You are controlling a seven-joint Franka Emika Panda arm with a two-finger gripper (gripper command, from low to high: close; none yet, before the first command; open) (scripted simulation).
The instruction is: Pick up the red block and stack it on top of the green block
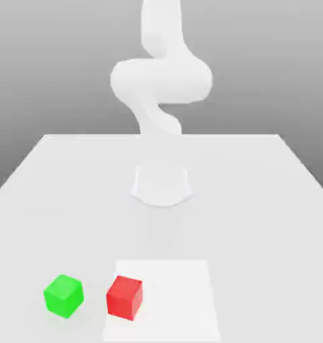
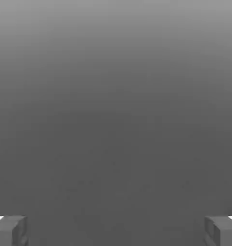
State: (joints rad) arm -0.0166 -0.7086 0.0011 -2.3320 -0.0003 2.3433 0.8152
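- The green block (image 1: 63,295) is sitting on the table (image 1: 271,201), toward the exterior view's left.
- The red block (image 1: 124,297) is sitting just beside it, apart, on a pale square patch (image 1: 181,295).
- The arm's base (image 1: 161,184) is standing behind both.

Table (image 1: 258,201): wide bare surface toward both side edges and the far edge. Arm base (image 1: 161,184) stands mid-table, the one tall obstacle. Near the front edge, red block (image 1: 124,297) and green block (image 1: 63,295) sit close, a narrow gap between them. Open space above both. Gripper (image 2: 116,230) fingertips (image 2: 9,230) spread wide, nothing between.
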